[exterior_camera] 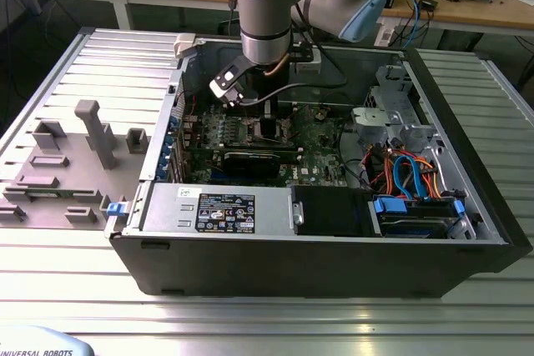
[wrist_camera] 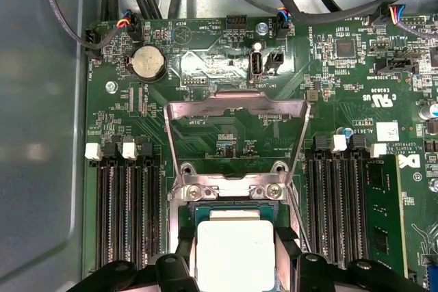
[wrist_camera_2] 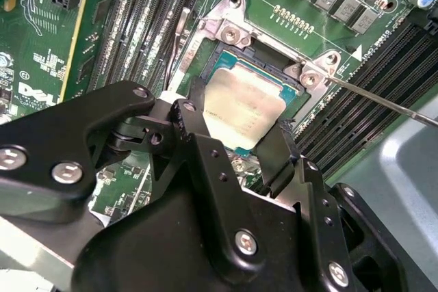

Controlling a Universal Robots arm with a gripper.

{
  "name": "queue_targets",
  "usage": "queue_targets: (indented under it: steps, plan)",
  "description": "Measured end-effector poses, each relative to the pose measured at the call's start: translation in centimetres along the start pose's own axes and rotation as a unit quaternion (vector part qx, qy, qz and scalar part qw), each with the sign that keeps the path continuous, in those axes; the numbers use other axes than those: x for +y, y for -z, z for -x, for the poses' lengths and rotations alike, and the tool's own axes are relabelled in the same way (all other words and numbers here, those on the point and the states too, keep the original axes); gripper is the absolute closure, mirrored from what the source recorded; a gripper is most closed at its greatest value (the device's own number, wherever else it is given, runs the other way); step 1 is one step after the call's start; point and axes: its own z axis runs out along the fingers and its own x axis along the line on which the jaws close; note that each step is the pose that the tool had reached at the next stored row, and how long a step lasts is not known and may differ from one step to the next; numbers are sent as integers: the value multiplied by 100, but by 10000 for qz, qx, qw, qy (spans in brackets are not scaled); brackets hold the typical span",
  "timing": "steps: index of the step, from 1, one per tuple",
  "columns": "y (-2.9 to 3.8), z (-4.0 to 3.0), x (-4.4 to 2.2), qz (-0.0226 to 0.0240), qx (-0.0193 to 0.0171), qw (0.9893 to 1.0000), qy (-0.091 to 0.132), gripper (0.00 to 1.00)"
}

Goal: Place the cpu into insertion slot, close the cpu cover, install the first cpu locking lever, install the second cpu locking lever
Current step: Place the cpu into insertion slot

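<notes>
My gripper (exterior_camera: 269,122) is lowered into the open computer case over the green motherboard. In both wrist views its two black fingers (wrist_camera_2: 195,111) flank the cpu (wrist_camera_2: 246,104), a flat square chip with a silvery top. The gripper (wrist_camera: 235,264) is part open around the chip's two opposite sides. The cpu (wrist_camera: 235,251) sits in or just above the insertion slot (wrist_camera_2: 229,32); I cannot tell whether it rests in it. The cpu cover (wrist_camera: 236,106), a silver frame with a square cut-out, stands swung open behind the slot. A thin wire locking lever (wrist_camera_2: 383,102) sticks out from the slot's corner.
Long black memory slots (wrist_camera: 130,217) run along both sides of the socket. A black graphics card (exterior_camera: 246,160) lies close beside the gripper. A power supply (exterior_camera: 217,206) and drive bays with coloured cables (exterior_camera: 409,172) fill the case's front. Grey fixtures (exterior_camera: 92,135) stand on the table outside.
</notes>
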Motion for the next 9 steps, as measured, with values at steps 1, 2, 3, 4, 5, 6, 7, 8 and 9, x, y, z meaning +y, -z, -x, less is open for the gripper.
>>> queue_targets:
  steps: [1,2,3,4,5,6,7,8,9]
  plan:
    - [0,0,0,0,0,10000,0,46]
    - [-1,0,0,2,0,10000,0,46]
    - [-5,-2,1,5,7,10000,-1,45]
    - [-7,-3,1,6,9,10000,-1,45]
    - [-6,-2,1,4,7,10000,-1,39]
    - [-3,-1,1,2,4,10000,0,32]
    - [-1,0,0,0,1,10000,0,32]
    - [-1,0,0,0,1,10000,0,32]
    - [3,0,1,0,0,10000,0,32]
